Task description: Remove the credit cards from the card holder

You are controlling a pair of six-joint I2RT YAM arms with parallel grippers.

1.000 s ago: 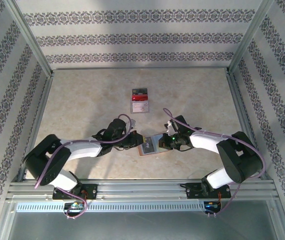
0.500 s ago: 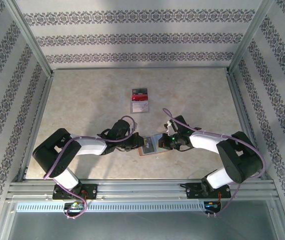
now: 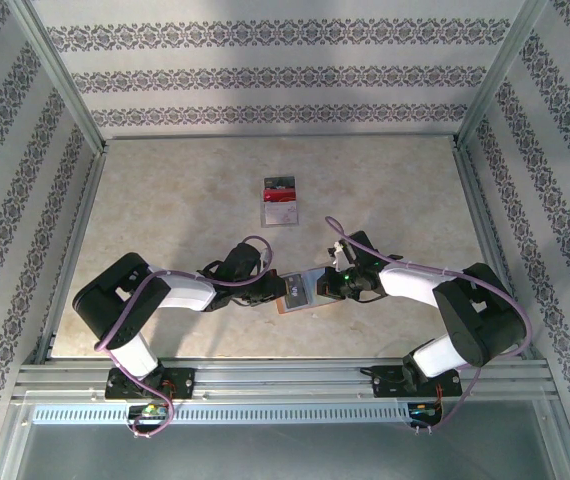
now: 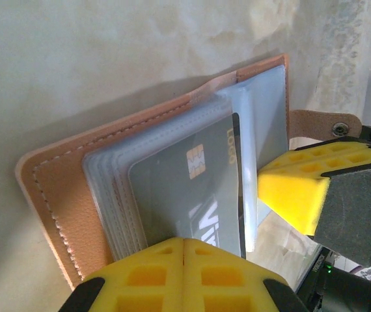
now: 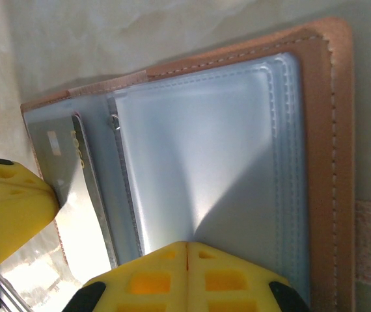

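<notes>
The left hand (image 4: 184, 263), its yellow pads pressed tight together, is clenched on the near edge of a grey plastic credit card (image 4: 192, 188) bearing a gold chip. The card lies on top of a fan of clear plastic sleeves (image 4: 117, 195) inside an open salmon-tan stitched leather bifold card holder (image 4: 49, 188). Opposite it, the right hand (image 5: 187, 270) is likewise clenched, its yellow pads meeting over the near edge of the holder's other half, where one wide clear sleeve covers the tan cover.

A tan strap with a metal snap (image 4: 332, 127) sticks out from the holder's far side, beside the right hand's pad.

From above, the holder lies open and flat on the pale marbled table (image 3: 165, 200), near the front edge and roughly midway between the two arm bases, with one hand at each end of it. Farther back on the table, well apart from the holder, sits a small red, white and dark stack of cards (image 3: 279, 203). Patterned wallpaper panels (image 3: 285, 75) close in the table on three sides.
</notes>
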